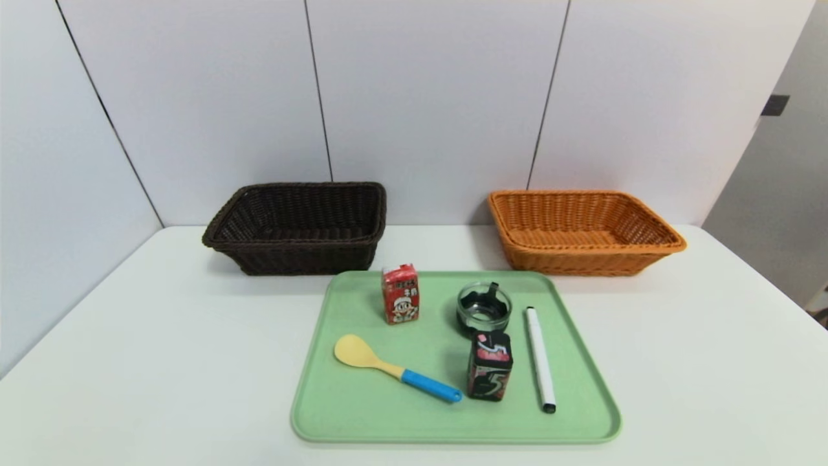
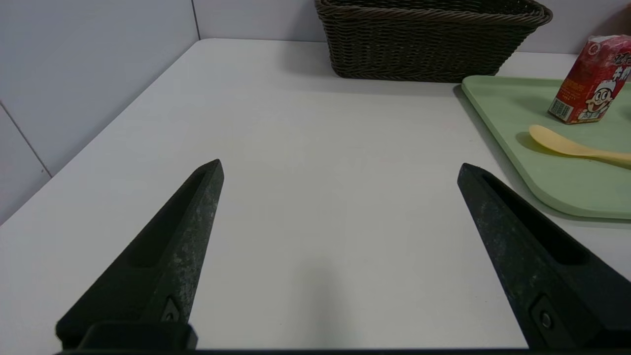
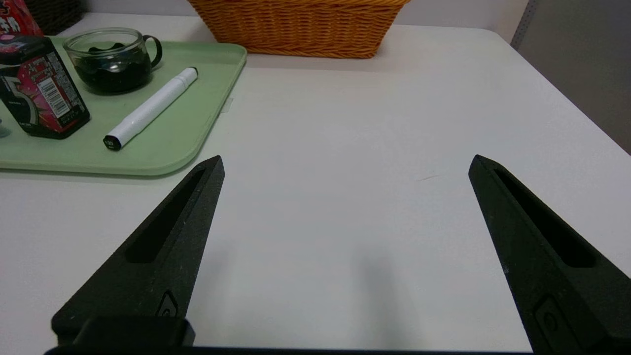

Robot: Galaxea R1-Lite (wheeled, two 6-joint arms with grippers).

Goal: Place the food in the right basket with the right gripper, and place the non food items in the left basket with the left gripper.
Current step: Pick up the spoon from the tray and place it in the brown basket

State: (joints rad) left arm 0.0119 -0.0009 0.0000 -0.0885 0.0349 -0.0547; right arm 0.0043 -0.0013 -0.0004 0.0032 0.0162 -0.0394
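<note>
A green tray [image 1: 362,421] holds a red drink carton [image 1: 400,294], a yellow spoon with a blue handle [image 1: 394,369], a glass cup [image 1: 484,307], a black and pink box [image 1: 490,366] and a white marker [image 1: 539,359]. Behind it stand a dark brown basket [image 1: 299,226] on the left and an orange basket [image 1: 582,232] on the right. My left gripper [image 2: 340,170] hovers open over bare table left of the tray [image 2: 567,197], empty. My right gripper [image 3: 345,165] hovers open over bare table right of the tray [image 3: 162,148], empty. Neither gripper shows in the head view.
The white table [image 1: 129,362] meets grey wall panels [image 1: 420,97] at the back and on the left. The table's right edge [image 1: 763,278] drops off near the orange basket.
</note>
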